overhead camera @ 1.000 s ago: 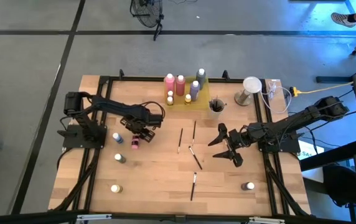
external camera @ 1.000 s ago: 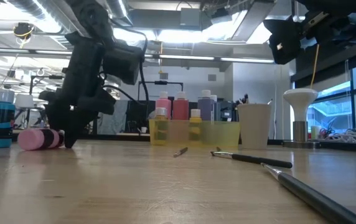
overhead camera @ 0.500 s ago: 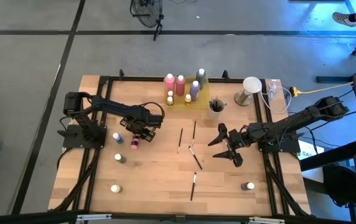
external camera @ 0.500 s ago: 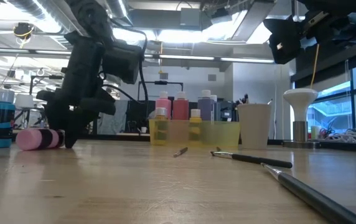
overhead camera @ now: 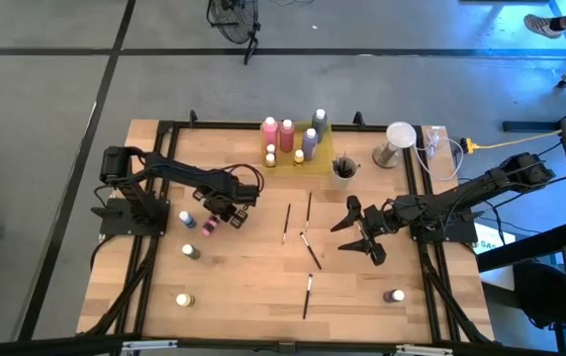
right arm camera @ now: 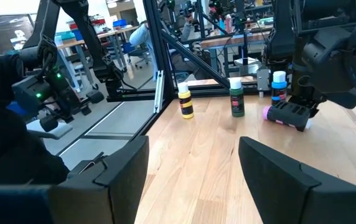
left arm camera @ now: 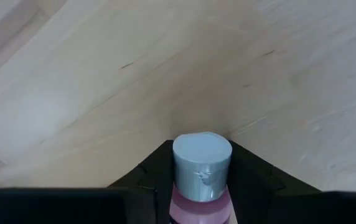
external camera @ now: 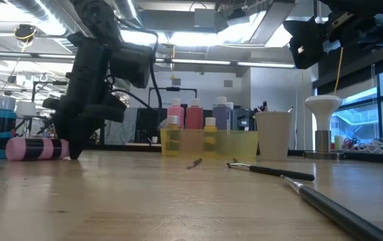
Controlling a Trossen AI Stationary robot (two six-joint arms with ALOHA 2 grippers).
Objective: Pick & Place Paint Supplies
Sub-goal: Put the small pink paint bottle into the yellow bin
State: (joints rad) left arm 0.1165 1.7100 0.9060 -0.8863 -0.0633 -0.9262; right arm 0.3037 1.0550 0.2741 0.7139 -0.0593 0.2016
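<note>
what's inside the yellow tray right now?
Inside the yellow tray: two pink bottles, a purple bottle, a taller grey-capped one, and two small yellow bottles. Through its translucent wall their bases blur; anything lower behind them is hidden.

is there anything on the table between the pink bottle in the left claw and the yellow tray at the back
Nothing visible. The left claw is around the lying pink bottle, and only bare wood lies between it and the yellow tray. The brushes lie off to the side.

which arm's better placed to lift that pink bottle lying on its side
Left. The left gripper already straddles the pink bottle, a finger on either side, while the right gripper hangs open beyond the loose paintbrushes.
</note>
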